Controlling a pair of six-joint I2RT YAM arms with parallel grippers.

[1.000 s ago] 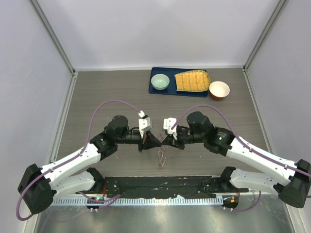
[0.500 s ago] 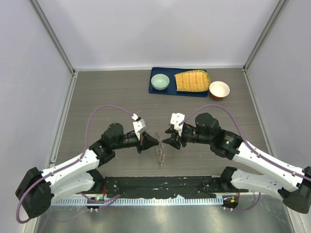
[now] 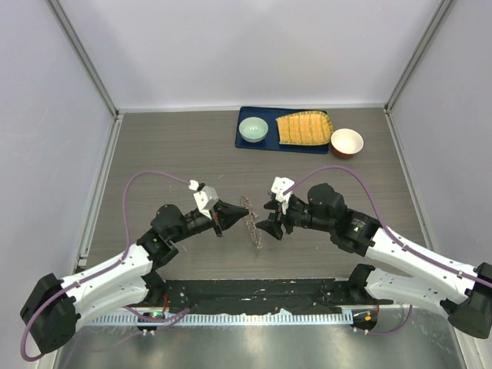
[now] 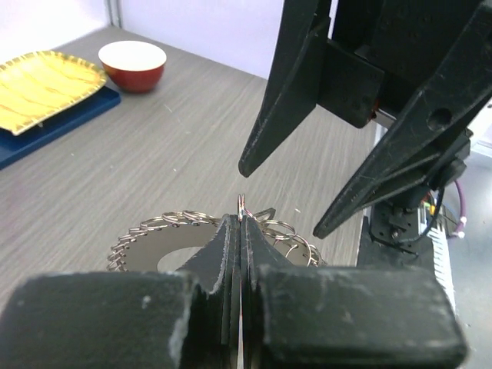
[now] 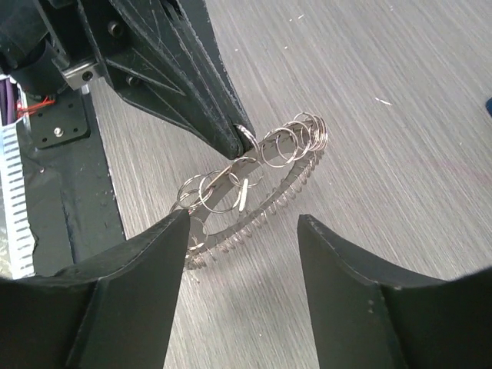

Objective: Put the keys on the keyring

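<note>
**Left gripper** [image 3: 231, 214]: the jaws are pressed together on 1 thin piece of the fringe at the rim of the keyring [image 3: 251, 221]. The keyring hangs tilted from this pinch, above the middle of the table [image 3: 169, 146], between the 2 arms. Raising it this way probably presents the rim and its loops to the other arm.

**Right gripper** [image 3: 267, 224]: the fingers are spread and hold nothing. It faces the left gripper across the keyring, close to it but apart. The wide stance probably readies it to reach in for a loop or to fetch a key.

**Key:** no single key can be picked out. The sliver at the left fingertips [image 4: 241, 202] may be a key or a loop, but it is too small to tell.

**Hidden or unclear:**
- From above, the keyring shows only edge-on, as a thin strip.
- In the left wrist view, the gripper's own fingers cover the near half of the keyring.
- In the right wrist view, the gripper's fingers [image 5: 115, 307] cut off the keyring's lower arc.
- The lowest edge of the keyring hangs clear of the table.
</note>
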